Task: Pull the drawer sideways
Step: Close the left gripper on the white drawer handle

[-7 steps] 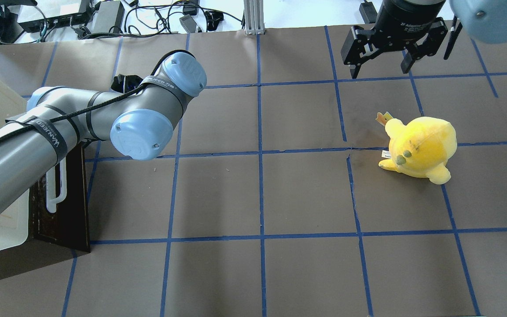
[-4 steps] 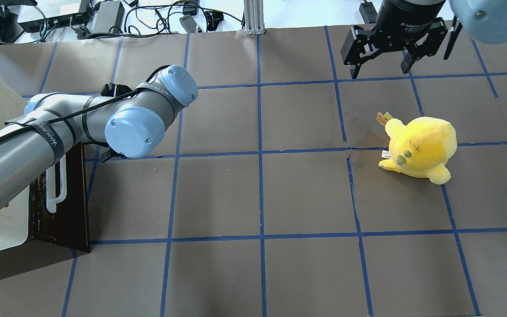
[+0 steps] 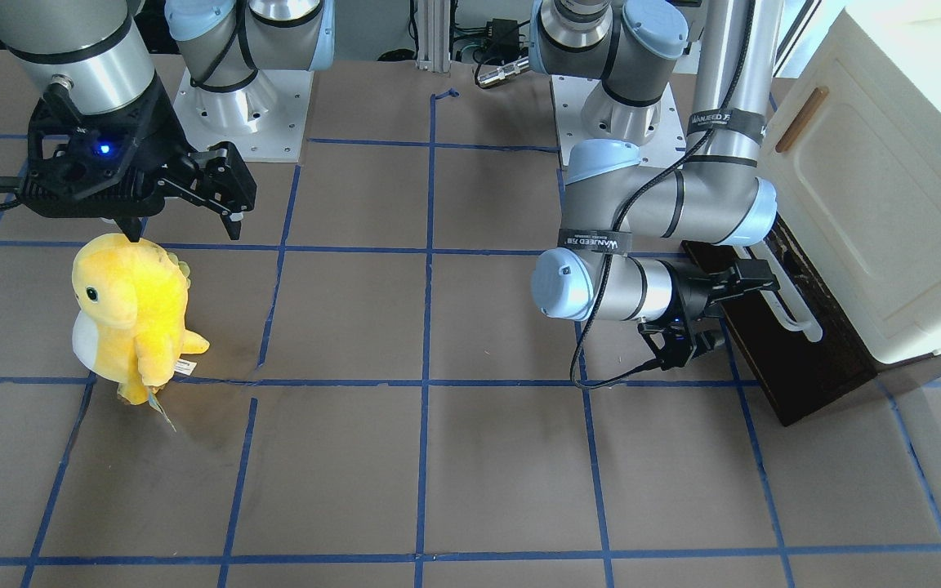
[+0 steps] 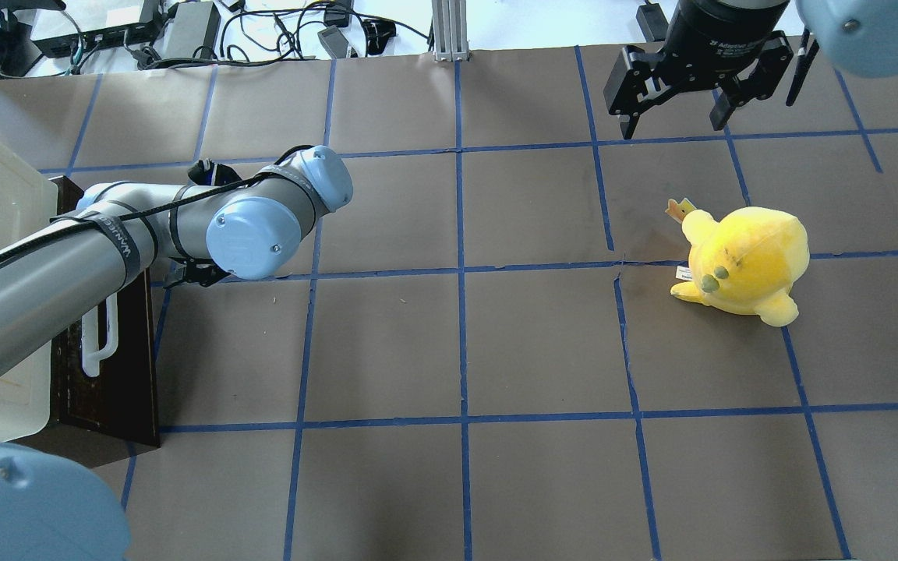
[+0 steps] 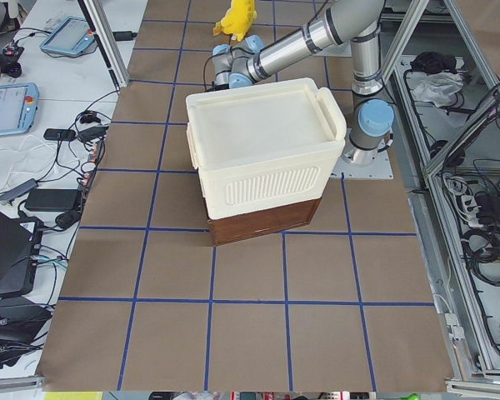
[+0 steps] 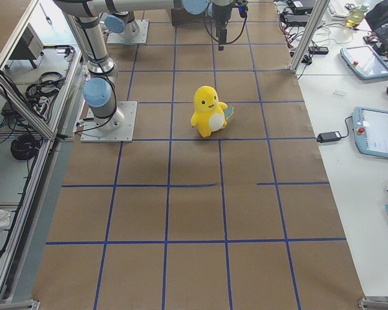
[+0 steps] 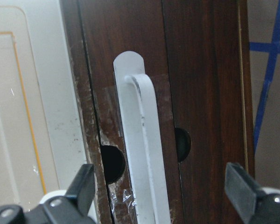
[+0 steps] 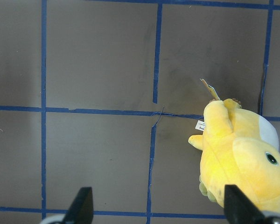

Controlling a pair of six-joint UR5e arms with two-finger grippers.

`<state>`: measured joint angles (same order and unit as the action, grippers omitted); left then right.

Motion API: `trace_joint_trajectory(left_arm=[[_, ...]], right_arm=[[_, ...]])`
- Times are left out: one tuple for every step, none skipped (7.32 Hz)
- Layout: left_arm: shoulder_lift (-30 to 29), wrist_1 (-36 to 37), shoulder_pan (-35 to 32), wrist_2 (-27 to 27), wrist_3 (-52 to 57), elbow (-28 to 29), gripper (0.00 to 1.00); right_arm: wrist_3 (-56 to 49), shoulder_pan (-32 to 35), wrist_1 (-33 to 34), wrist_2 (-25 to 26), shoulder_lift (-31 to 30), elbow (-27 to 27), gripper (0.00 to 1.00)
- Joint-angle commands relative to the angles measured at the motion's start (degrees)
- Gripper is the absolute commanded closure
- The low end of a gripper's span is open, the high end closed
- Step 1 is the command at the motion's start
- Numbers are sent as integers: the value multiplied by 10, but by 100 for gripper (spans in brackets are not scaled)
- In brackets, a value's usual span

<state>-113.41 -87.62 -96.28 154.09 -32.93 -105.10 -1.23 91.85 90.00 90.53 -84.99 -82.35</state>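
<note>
- Drawer (image 7: 205, 84) front fills the left wrist view. Our left claw (image 7: 161, 189) faces it squarely, jaws spread wide and holding nothing.
- Just ahead of those spread fingers runs the drawer's white bar handle (image 7: 141, 140). One finger lies to each side of the bar, and as far as we can see neither touches it.
- The bar's long axis runs along the drawer front, parallel to the counter (image 4: 457, 343), and crosses the line between our fingers. We judge that closing would catch it across its narrow width.
- The drawer sits at the foot of the cream cabinet (image 3: 887, 204), its dark front turned toward the counter's middle. How far it stands out we cannot tell.
- We judge the pull must run straight away from the drawer front, once the claw is clenched on the bar.
- Our left arm is by far the nearer to the drawer. Our right claw (image 4: 673, 109) hangs released and empty, well apart from the drawer, near the yellow plush toy (image 4: 741, 261).
</note>
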Motion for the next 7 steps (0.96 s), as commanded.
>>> trace_joint_trajectory(left_arm=[[-11,0,3,3,1,-5,6],[-10,0,14,4,0,-16,4],[-9,0,24,22,-3,-26,0],[-8,-4,24,23,-5,-26,0],[-7,-12,24,24,-4,-25,0],[-9,-12,25,24,-4,-26,0],[-6,-19,25,27,1,-24,1]], right_arm=[[0,0,0,0,0,0,0],[0,0,0,0,0,0,0],[0,0,0,0,0,0,0],[0,0,0,0,0,0,0],[0,0,0,0,0,0,0],[0,0,0,0,0,0,0],[-1,0,0,0,0,0,0]])
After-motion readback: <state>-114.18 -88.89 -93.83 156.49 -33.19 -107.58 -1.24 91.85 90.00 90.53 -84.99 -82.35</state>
